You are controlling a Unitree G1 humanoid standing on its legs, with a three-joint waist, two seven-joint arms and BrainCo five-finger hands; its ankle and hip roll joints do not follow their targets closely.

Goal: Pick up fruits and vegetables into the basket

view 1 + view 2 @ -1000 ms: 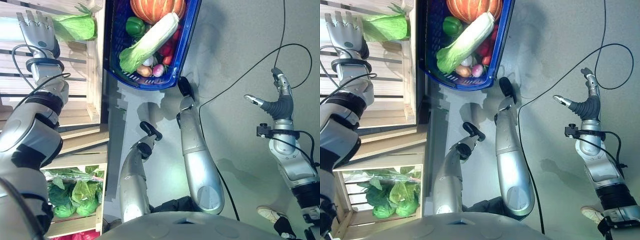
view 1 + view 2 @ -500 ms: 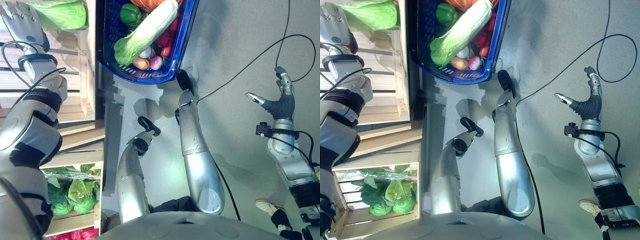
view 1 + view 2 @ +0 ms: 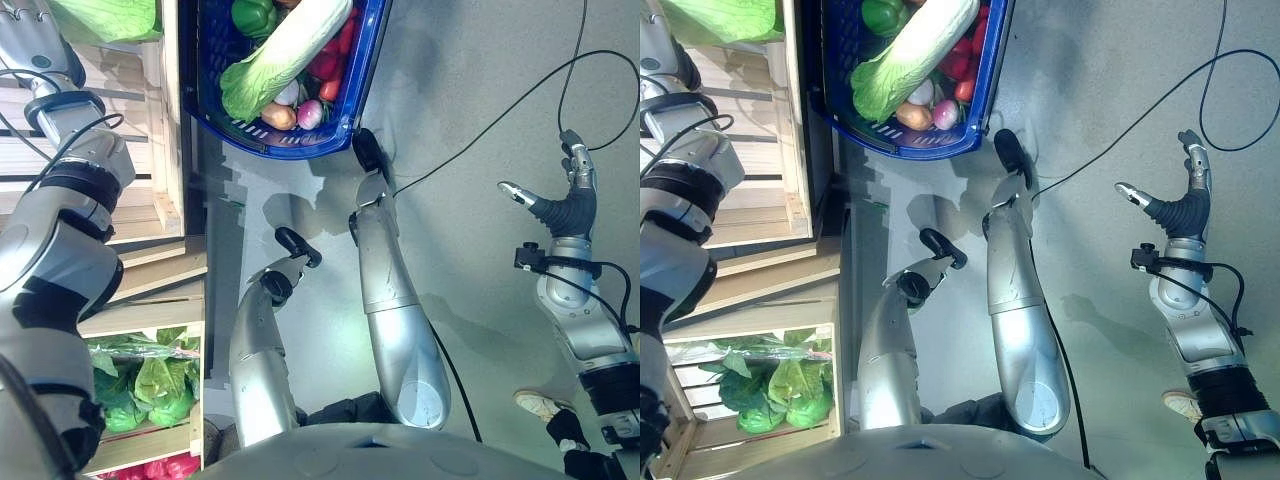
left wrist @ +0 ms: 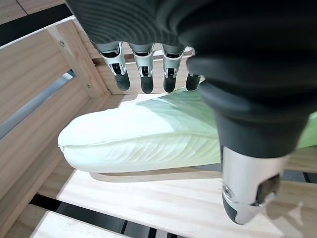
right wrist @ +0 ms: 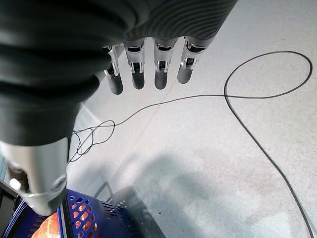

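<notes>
Grey floor (image 3: 480,130) forms the background of the head views, with wooden crates (image 3: 150,150) along the 9 o'clock side. At 12 o'clock stands a blue basket (image 3: 355,90) holding a long pale-green cabbage (image 3: 285,50) laid diagonally, a green pepper (image 3: 252,14), red fruits (image 3: 328,68), an onion (image 3: 279,117) and a pink radish (image 3: 310,113). Toward 10 o'clock, in the upper crate, lies another cabbage (image 3: 105,18); beside it, at the frame's corner, is the left hand (image 3: 30,35). In the left wrist view this hand (image 4: 148,69) hovers just above the cabbage (image 4: 143,139), which rests on the crate's pale slats (image 4: 148,203); the fingers (image 4: 143,72) are straight and spread side by side, the thumb (image 4: 247,188) held apart, nothing clasped. Whether the fingertips touch the leaves cannot be told. At 7 o'clock a lower crate (image 3: 195,400) contains leafy greens (image 3: 145,385), with something red (image 3: 165,470) below them. At 3 o'clock the right hand (image 3: 565,205) is raised over the floor, well apart from the basket; its fingers (image 5: 148,69) are extended and separated, thumb (image 5: 39,178) out to the side, holding nothing. A person's shoe (image 3: 540,405) shows near 4 o'clock.
</notes>
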